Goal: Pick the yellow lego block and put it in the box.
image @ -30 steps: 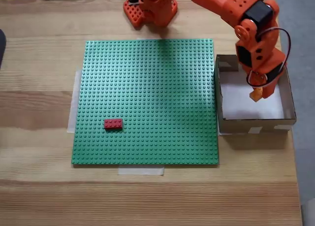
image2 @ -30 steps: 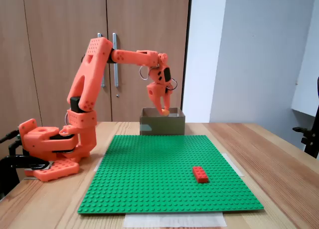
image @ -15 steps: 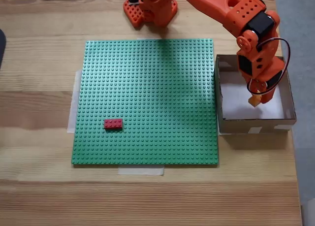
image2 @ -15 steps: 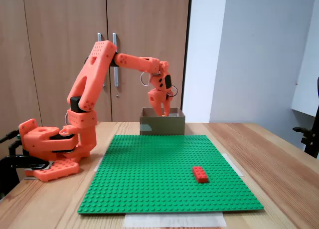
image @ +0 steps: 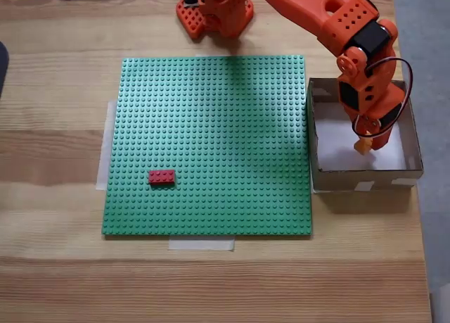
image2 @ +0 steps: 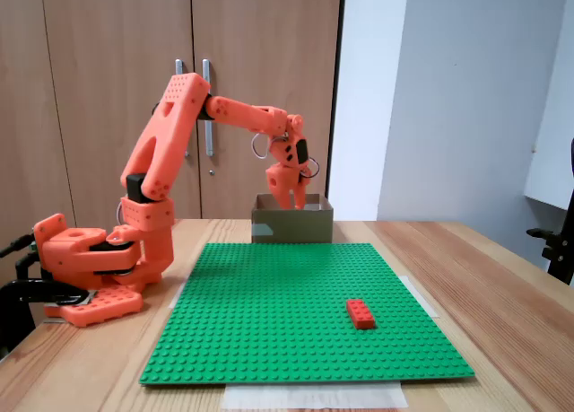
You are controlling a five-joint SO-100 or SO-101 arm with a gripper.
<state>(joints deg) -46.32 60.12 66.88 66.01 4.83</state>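
Fixed view from above: the orange arm reaches over the box (image: 365, 176), gripper (image: 365, 141) pointing down inside the rim. The yellow lego block (image: 363, 146) shows as a small orange-yellow bit at the fingertips, jaws clamped on it, over the white box bottom near the wall at the lower edge of this view. Height above the floor can't be told here. In the fixed view from the table's end, the gripper (image2: 289, 199) tips dip just below the rim of the box (image2: 291, 225); the block is hidden there.

Progress: pick done, carry done, block is over the box interior. Left: open the jaws to drop it, then pull out. Release looks not yet done.

The red brick (image: 162, 176) sits untouched on the green baseplate (image: 211, 112), well apart from the box.
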